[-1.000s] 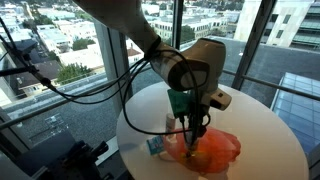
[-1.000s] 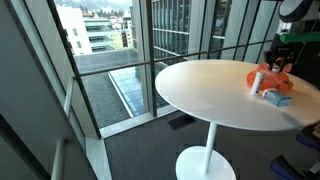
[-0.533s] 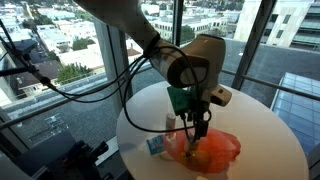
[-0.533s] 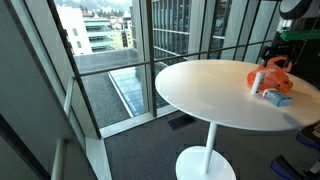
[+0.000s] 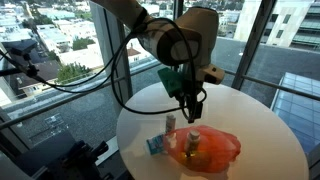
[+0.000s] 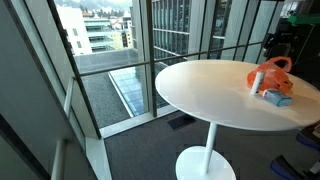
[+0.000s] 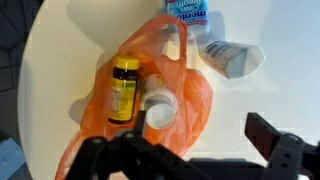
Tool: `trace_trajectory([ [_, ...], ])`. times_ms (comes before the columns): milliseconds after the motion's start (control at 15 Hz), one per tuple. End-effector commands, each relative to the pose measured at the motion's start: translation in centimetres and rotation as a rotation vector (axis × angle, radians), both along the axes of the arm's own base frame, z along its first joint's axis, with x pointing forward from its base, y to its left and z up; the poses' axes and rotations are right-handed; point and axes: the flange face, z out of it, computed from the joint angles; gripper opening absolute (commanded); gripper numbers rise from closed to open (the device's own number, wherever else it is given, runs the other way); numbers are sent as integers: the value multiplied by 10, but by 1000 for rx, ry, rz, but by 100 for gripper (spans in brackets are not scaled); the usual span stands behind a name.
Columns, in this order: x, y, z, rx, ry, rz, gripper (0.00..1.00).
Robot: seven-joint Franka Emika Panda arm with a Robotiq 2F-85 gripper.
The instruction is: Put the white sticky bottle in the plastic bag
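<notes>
Gripper (image 5: 191, 108) hovers with its jaws spread and nothing between them. Below, left to right in the wrist view: a yellow pill bottle (image 7: 124, 88) lying in the orange plastic bag (image 7: 192, 118), the white sticky bottle (image 7: 160, 104) upright beside it — seemingly inside the bag's mouth — and a white tube (image 7: 232, 58) outside. Best to draw straight up, clear of the bag's handle, so nothing tips.

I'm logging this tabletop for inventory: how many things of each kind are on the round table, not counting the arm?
Orange plastic bag: 1
Bottles: 3 (yellow-labelled bottle, white-capped bottle, white bottle beside the bag)
Blue-and-white packet: 1
Total: 5
</notes>
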Motion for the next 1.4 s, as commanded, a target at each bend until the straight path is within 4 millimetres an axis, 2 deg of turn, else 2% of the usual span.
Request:
trace_trajectory([
  [0, -20, 22, 28, 31, 28, 98, 100],
  [333, -42, 48, 60, 71, 90, 204, 100],
  [800, -67, 83, 94, 34, 118, 289, 100],
  [1133, -77, 98, 103, 35, 104, 320, 100],
  [1200, -67, 94, 98, 36, 105, 300, 100],
  [1333, -70, 96, 99, 36, 103, 303, 100],
])
